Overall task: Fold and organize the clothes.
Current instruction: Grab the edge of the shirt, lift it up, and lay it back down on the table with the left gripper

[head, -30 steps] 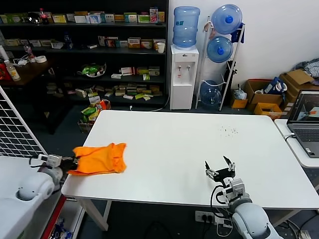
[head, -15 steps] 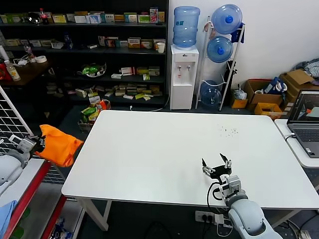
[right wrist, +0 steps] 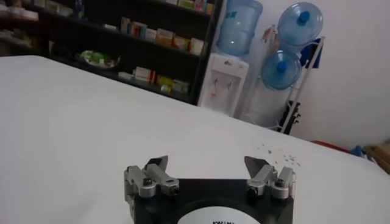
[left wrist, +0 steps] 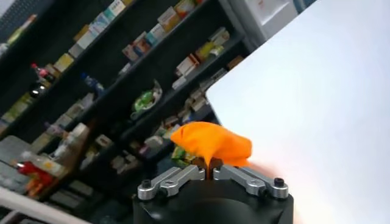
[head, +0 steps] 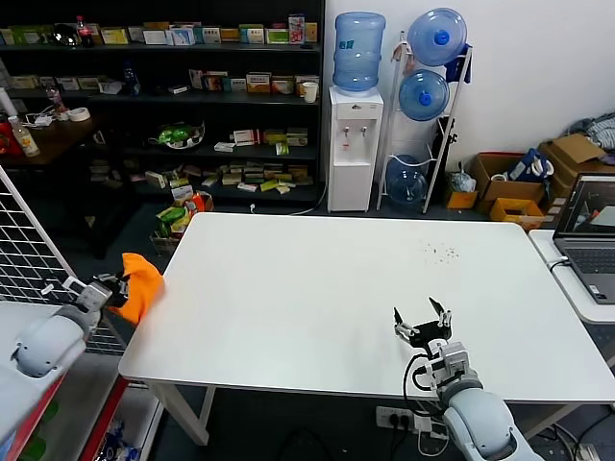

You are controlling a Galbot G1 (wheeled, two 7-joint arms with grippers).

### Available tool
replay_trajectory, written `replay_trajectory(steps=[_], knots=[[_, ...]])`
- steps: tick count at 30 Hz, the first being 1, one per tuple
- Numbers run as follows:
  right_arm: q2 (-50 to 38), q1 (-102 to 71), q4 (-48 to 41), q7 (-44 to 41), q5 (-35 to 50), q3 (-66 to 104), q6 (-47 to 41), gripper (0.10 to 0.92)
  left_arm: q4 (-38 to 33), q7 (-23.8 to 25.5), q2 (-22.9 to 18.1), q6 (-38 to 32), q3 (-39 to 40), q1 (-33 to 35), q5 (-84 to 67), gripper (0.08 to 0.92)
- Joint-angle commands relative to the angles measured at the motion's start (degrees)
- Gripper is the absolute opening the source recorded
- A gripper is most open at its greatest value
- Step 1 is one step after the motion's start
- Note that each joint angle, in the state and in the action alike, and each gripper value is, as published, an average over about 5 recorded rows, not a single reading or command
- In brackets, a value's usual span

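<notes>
One orange T-shirt (head: pixel 140 284), off the table (head: pixel 317 288) now, left gripper (head: pixel 117 290) clamped.

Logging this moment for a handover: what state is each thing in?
Orange T-shirt: bunched, held off the table's left edge.
Left tool: shut on the T-shirt.
Right tool: open, empty, over the table's near edge.
White table: bare apart from dark specks.
Laptop: open, screen lit.

Head camera looks forward and down over the table (head: pixel 317 298); both wrist cameras skim close over it, sharing the shelves (head: pixel 163 106).
</notes>
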Motion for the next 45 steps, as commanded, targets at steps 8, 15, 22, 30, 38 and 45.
replay_trajectory(steps=[8,15,22,30,38,45], knots=[[0.45,-3.15,0.19,-0.17,-1.66,1.99,1.16,0.823,-17.39,-11.05,-14.52,9.03,3.21,4.71,-23.48,0.126],[-0.92,-4.52,0.7,-1.59,-1.78,2.83,2.64,0.823,-10.78,-15.22,-31.09,7.44,8.29,2.59,-20.66,0.126],[-2.57,-7.01,1.68,-7.93,-0.42,4.56,7.37,0.823,-4.33,-17.56,-46.06,3.93,12.83,1.09,-15.28,0.126],[-2.86,-6.88,0.07,-8.03,2.07,7.99,9.04,0.823,3.98,-18.71,-61.27,-0.79,14.22,-1.89,-9.54,0.126],[-2.56,-6.99,-1.02,-7.38,2.36,9.62,8.56,0.823,11.57,-20.47,-64.5,-11.67,12.9,-4.13,-8.59,0.126],[-1.87,-6.16,-1.59,-7.02,1.97,9.08,8.12,0.823,14.74,-17.37,-64.5,-24.65,11.87,-4.43,-12.64,0.178]])
